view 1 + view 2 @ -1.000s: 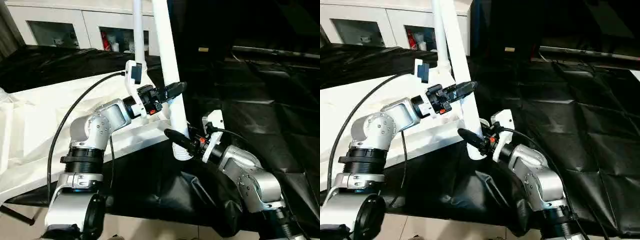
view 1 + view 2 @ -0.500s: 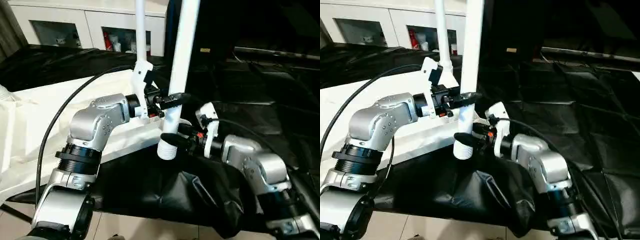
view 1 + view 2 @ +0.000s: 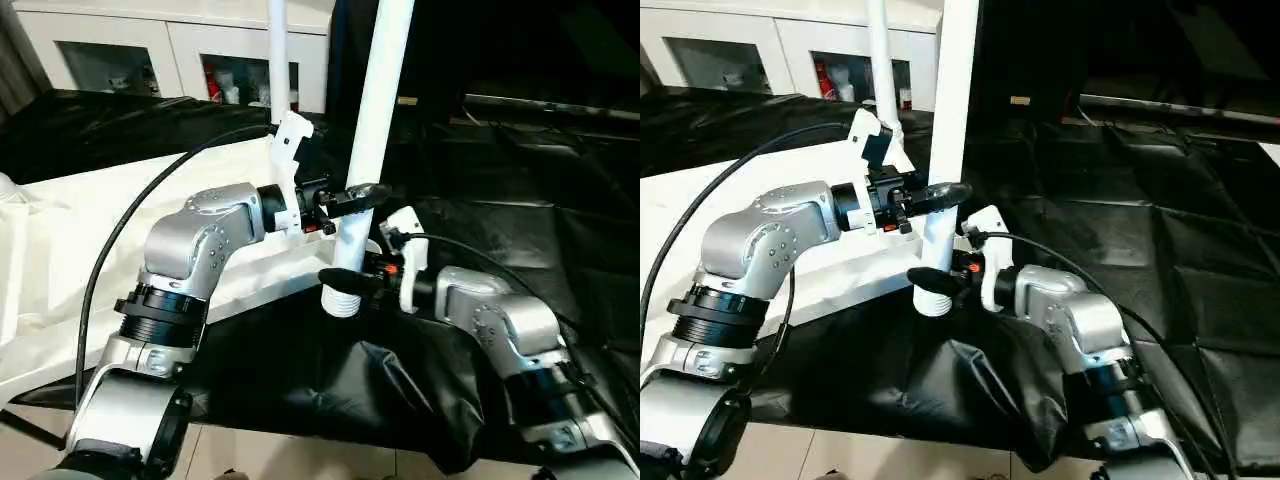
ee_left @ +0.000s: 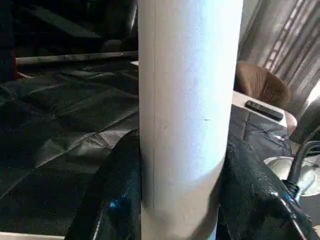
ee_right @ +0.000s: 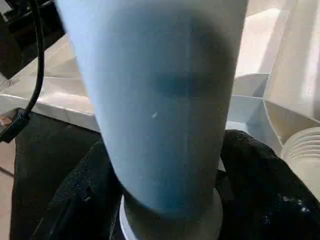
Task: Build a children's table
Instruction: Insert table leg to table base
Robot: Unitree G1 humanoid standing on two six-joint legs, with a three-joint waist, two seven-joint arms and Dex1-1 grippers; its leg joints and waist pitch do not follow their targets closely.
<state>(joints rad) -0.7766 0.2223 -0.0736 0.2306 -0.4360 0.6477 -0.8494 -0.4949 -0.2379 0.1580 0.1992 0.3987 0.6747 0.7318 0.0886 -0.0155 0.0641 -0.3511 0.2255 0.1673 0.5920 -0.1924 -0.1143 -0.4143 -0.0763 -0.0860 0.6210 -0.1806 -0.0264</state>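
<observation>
The left gripper [image 3: 352, 197] pinches a white tube leg [image 3: 375, 120] of the children's table partway up its shaft, one black finger [image 4: 112, 200] pressed against each side of the tube, as the left wrist view confirms; the right gripper [image 3: 348, 281] brackets the same leg lower down, just above its ribbed threaded end [image 3: 340, 299], with its black fingers [image 5: 80, 200] on either side of the shaft, though whether they press the tube or stand slightly clear of it cannot be told; the leg stands nearly upright, leaning slightly toward the robot's right at its top, with its ribbed end hanging just off the near edge of the white tabletop [image 3: 110, 215]; the tabletop lies upside down on the black-draped table [image 3: 520, 170], its round corner socket [image 5: 250, 87] close beside the leg's lower end; a second white leg [image 3: 277, 55] already rises upright from the tabletop behind the left wrist; the silver left forearm [image 3: 200, 235] bends across from the left with the wrist turned level toward the leg, a black cable [image 3: 130, 215] looping over it; the silver right forearm [image 3: 490, 320] reaches in from the right, lower, its gripper pointing level at the leg; a white cabinet with glass doors [image 3: 120, 50] stands beyond.
</observation>
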